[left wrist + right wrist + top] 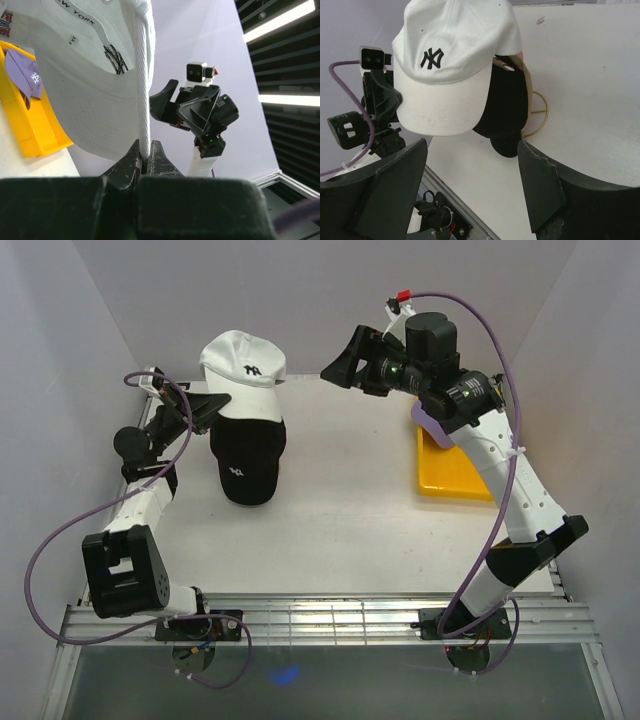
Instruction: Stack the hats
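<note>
Soft white cloth cap with dark logo [243, 362] hangs over black cloth cap with white logo [247, 460] on table [350, 500]. Left pincer [145, 160] shut tight on white cap's thin edge. Right pincer [472, 150] wide open, holds nothing. Cap looks light, floppy; stiff brim likely best to grab.

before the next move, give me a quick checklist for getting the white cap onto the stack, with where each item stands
1. Left gripper shut on the white cap at its rim: ok.
2. Right gripper open and apart from the white cap: ok.
3. White cap above the black cap: ok, they overlap in the top view.
4. White cap seated flat on the black cap: not ok, it still hangs from the left gripper.
5. Purple cap stacked: not ok, it lies in the yellow tray.
</note>
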